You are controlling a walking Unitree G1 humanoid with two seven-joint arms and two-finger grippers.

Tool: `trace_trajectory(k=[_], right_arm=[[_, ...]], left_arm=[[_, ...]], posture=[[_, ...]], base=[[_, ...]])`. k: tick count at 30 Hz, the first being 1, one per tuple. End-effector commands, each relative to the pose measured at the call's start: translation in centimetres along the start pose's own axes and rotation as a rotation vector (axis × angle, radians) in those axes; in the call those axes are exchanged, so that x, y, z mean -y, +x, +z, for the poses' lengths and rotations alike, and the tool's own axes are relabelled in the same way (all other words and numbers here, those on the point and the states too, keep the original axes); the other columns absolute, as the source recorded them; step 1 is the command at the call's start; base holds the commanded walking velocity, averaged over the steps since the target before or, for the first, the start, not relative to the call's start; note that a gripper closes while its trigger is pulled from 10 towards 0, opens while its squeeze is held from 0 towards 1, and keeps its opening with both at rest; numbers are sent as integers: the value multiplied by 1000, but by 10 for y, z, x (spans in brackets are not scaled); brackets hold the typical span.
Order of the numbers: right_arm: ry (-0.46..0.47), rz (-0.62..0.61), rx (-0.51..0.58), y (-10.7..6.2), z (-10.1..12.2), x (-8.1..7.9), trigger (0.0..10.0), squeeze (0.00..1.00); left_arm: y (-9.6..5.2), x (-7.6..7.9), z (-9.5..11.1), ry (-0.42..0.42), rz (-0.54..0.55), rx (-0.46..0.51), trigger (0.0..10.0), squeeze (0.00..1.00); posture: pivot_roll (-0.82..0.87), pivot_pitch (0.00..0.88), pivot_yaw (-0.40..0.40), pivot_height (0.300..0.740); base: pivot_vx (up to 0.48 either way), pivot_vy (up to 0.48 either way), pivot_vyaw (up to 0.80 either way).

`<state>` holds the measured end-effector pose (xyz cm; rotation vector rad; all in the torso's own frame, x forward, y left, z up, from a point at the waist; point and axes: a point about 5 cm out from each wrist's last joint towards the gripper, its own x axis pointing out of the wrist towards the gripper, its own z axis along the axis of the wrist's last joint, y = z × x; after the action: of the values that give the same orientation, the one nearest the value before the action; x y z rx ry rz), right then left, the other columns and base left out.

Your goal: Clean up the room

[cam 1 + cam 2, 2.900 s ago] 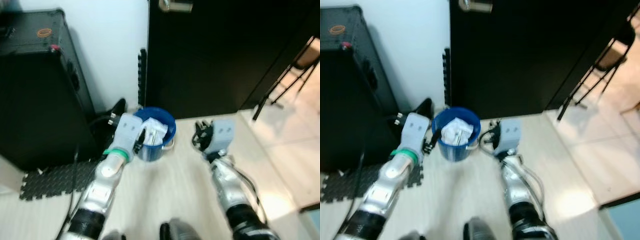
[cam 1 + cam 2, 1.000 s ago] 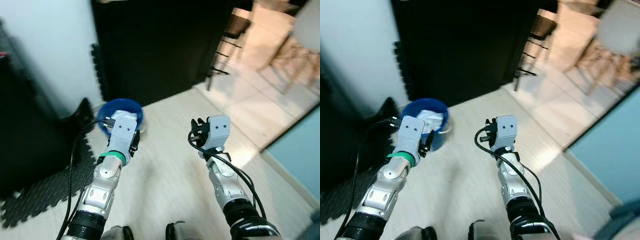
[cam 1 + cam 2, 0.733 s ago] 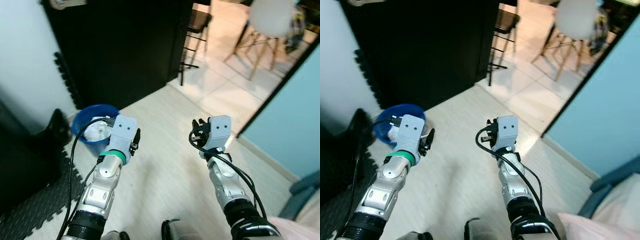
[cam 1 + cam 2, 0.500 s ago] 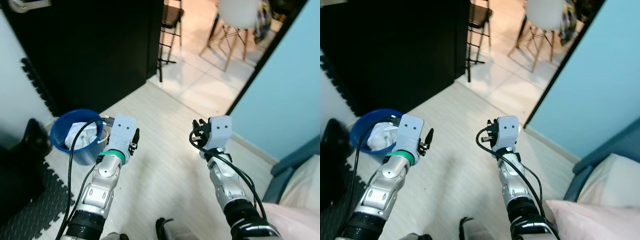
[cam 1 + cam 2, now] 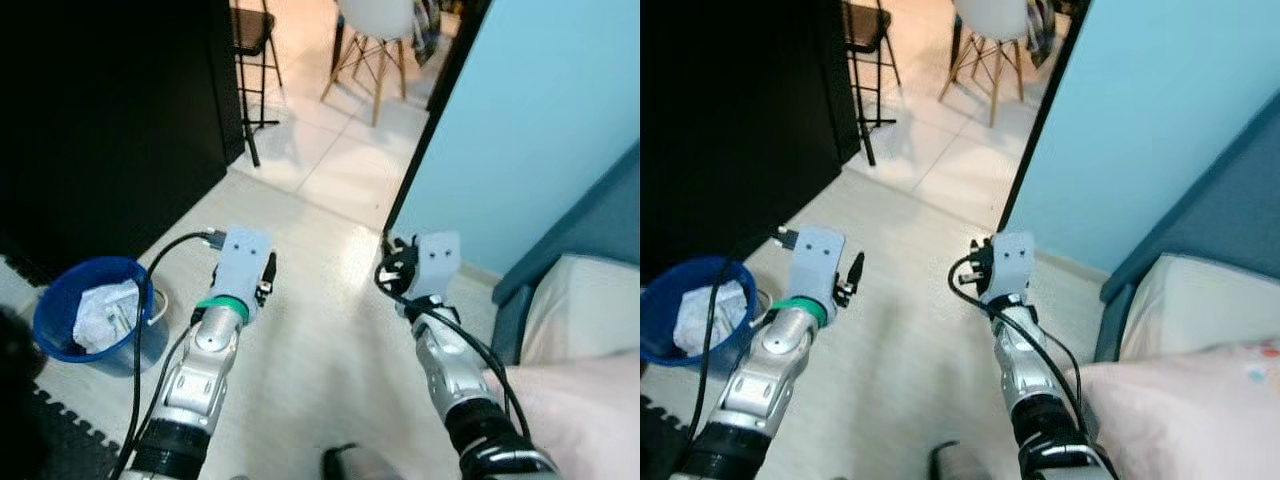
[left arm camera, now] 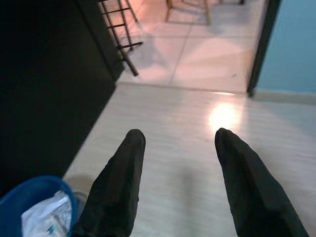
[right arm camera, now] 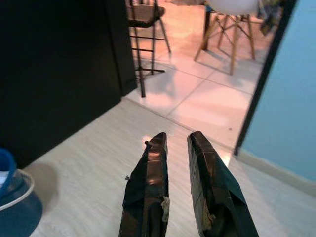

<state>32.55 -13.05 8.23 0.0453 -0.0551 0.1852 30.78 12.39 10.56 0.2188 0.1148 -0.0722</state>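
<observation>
A blue bucket (image 5: 85, 318) holding crumpled white paper stands on the pale wood floor at the left, next to a black door. My left gripper (image 5: 267, 274) hovers above the floor a little to the right of the bucket. In the left wrist view the left gripper (image 6: 180, 136) is open with nothing between its fingers, and the bucket rim (image 6: 29, 190) sits beside one finger. My right gripper (image 5: 392, 272) is held up over the bare floor near the blue wall. The right wrist view has the right gripper (image 7: 176, 138) slightly open and holding nothing.
A light blue wall (image 5: 540, 120) rises on the right, with a doorway to a tiled room beyond. A white chair (image 5: 375, 30) with wooden legs and a black stool (image 5: 248, 50) stand there. A blue-framed bed with pink bedding (image 5: 575, 360) fills the lower right. A black foam mat (image 5: 40, 440) lies lower left.
The whole view has swung to the right, so the bucket and black door slid left and the blue wall and bed came in. Both arms keep their pose.
</observation>
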Motion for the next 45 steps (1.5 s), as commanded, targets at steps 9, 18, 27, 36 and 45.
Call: trace_trajectory(k=[9, 18, 27, 36, 45], right_arm=[[8, -2, -19, -2, -4, 0, 10000, 0], [-3, 19, -15, -4, -6, -4, 10000, 0], [-16, 23, -13, -1, -4, -1, 10000, 0], [-23, 43, -11, 0, -3, -4, 10000, 0], [-31, 57, -3, -1, -2, -4, 10000, 0]], left_arm=[[0, 2, 0, 6, 10, 1, 10000, 0], [5, 3, 4, 17, -9, 25, 10000, 0], [7, 9, 4, 13, -22, 28, 10000, 0], [6, 11, 4, 19, -32, 39, 10000, 0], [7, 14, 5, 17, -27, 43, 10000, 0]], posture=[[15, 39, 23, 708], [-3, 4, 26, 708], [-3, 0, 17, 708], [0, 0, 12, 708], [-8, 0, 11, 708]], base=[[30, 0, -800], [393, 0, -800], [244, 0, -800], [0, 0, -800], [0, 0, -796]])
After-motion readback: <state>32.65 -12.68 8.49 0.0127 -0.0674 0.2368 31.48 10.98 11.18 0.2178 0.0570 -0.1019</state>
